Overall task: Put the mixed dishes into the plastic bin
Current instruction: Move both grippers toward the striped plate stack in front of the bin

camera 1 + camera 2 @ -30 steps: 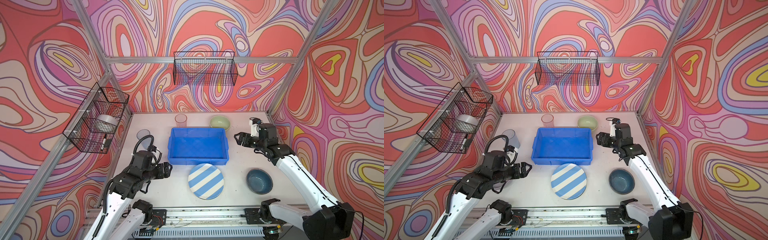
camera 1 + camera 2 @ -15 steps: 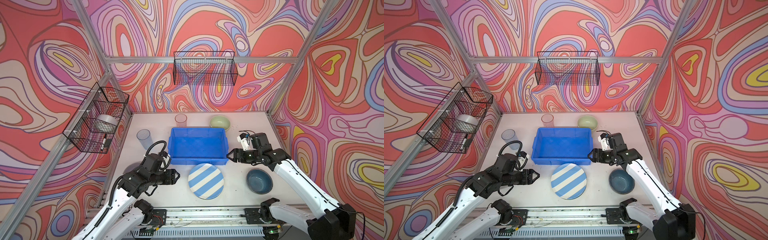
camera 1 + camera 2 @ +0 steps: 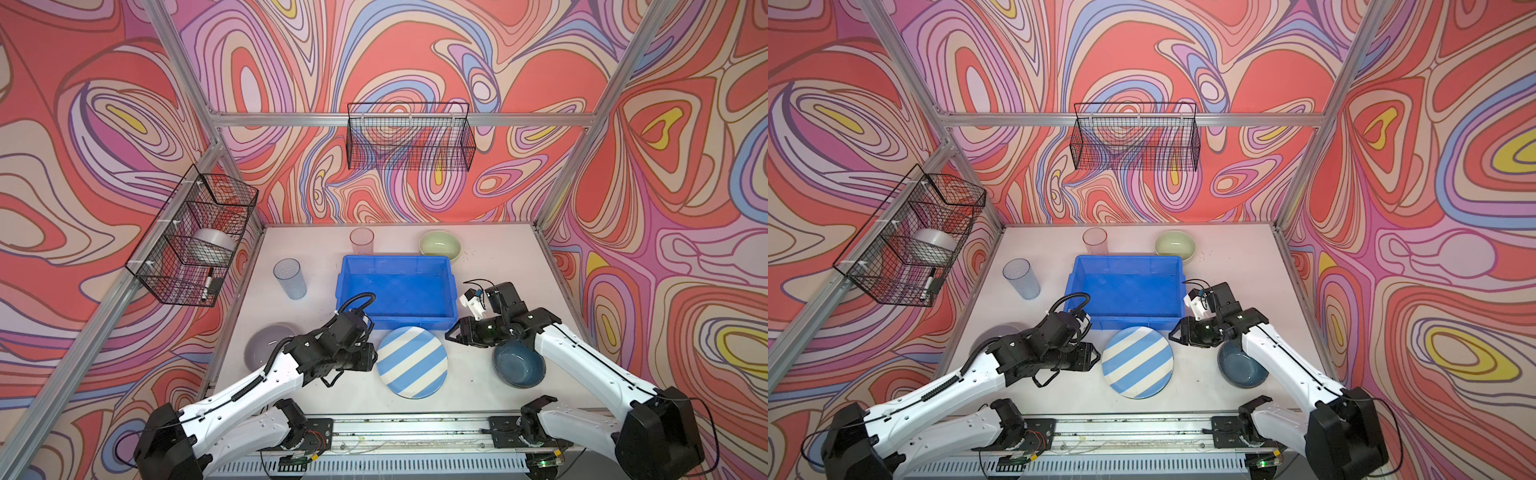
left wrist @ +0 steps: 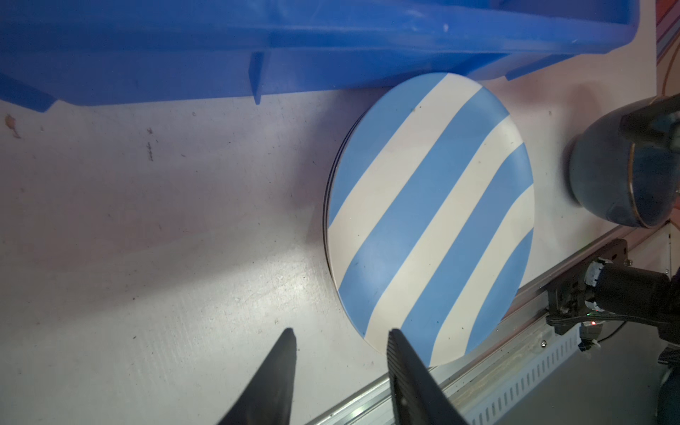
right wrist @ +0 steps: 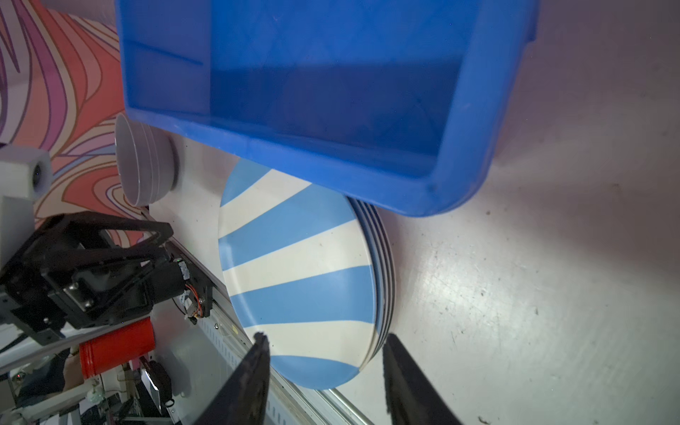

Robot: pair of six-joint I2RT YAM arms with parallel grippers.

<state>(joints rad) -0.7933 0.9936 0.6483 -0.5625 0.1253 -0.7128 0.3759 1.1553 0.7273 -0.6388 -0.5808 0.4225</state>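
The left gripper (image 4: 340,333) has its jaws spread and pinches nothing. Its tips are at the left rim of the blue-and-white striped plate (image 3: 411,361); whether they touch it I cannot tell. The right gripper (image 5: 323,336) is spread too, and its fingers are still above and just outside the plate's right rim. The plate is round, with broad diagonal bands of light blue and cream. It lies flat on the table (image 3: 498,257), just on the near side of the plastic bin (image 3: 395,260), atop a second plate (image 5: 386,265) whose dark-lined rim shows beneath. The bright blue bin shows only its bare floor. The dark blue bowl (image 3: 519,368) sits under the right arm. On the left wall, a wire basket (image 3: 166,266) holds a white roll (image 3: 214,245) and a marker (image 3: 206,284).
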